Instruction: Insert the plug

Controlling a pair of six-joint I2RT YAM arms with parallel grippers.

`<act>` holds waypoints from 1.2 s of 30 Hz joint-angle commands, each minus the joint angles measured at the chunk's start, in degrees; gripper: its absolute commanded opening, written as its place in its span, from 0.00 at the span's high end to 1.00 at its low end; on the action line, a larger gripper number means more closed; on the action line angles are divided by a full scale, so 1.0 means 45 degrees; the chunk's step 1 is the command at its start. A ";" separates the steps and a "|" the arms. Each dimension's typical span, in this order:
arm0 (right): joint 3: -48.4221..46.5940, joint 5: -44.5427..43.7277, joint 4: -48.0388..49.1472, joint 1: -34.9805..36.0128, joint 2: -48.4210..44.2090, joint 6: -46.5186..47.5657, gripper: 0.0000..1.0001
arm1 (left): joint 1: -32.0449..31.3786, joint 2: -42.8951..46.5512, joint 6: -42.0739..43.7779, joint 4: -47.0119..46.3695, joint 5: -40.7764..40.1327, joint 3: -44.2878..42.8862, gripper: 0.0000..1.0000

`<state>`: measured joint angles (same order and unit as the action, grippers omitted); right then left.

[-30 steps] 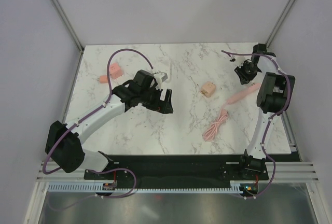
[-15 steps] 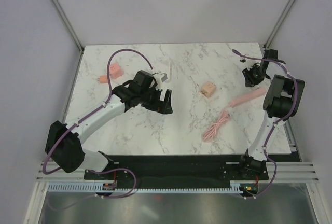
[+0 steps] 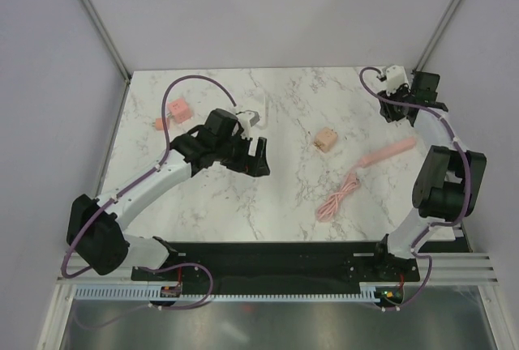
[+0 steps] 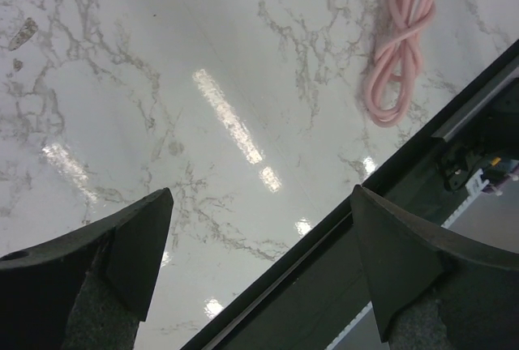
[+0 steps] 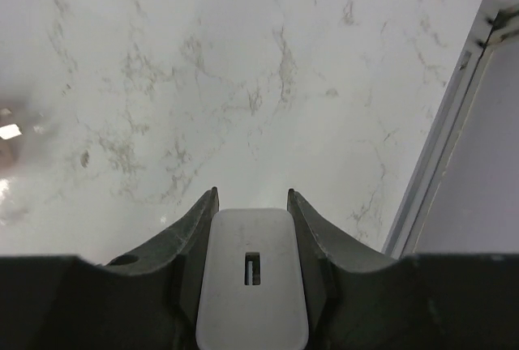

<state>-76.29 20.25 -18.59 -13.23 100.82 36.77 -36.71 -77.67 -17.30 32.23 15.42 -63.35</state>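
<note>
My right gripper (image 5: 252,192) is shut on a white adapter block (image 5: 252,285) with a small slot in its front face. It holds the block above the marble at the far right corner (image 3: 423,89), where the block cannot be made out from the top view. A pink cable lies on the table right of centre, with a coiled part (image 3: 339,197) and a straight thick end (image 3: 386,152). The coil also shows in the left wrist view (image 4: 401,34). My left gripper (image 3: 258,157) is open and empty over the middle of the table (image 4: 259,196).
A small pink block (image 3: 326,139) sits between the two arms. Two more pink pieces (image 3: 178,108) lie at the far left. The table's right frame rail (image 5: 442,147) runs close to my right gripper. The dark front rail (image 4: 389,204) is below my left gripper.
My right arm has risen near the far right corner, turning its wrist. My left arm has barely moved.
</note>
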 commanded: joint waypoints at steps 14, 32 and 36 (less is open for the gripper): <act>0.4074 0.1222 1.0627 0.5108 -0.8202 -1.8457 1.00 | 0.1068 0.1087 -0.5273 -1.0341 0.6669 -0.0532 0.18; 0.6211 0.0714 1.4501 0.7765 -0.9649 -2.2079 1.00 | -0.0260 -0.0707 -0.6721 -1.4113 0.7198 -0.1468 0.15; 0.6504 0.0813 1.4657 0.8018 -0.9649 -2.2097 1.00 | -0.0260 -0.1040 -0.7151 -1.4738 0.7374 -0.1663 0.18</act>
<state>-47.90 23.73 41.98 22.06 58.70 -61.30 -37.69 -81.65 -46.57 -28.38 46.98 -67.70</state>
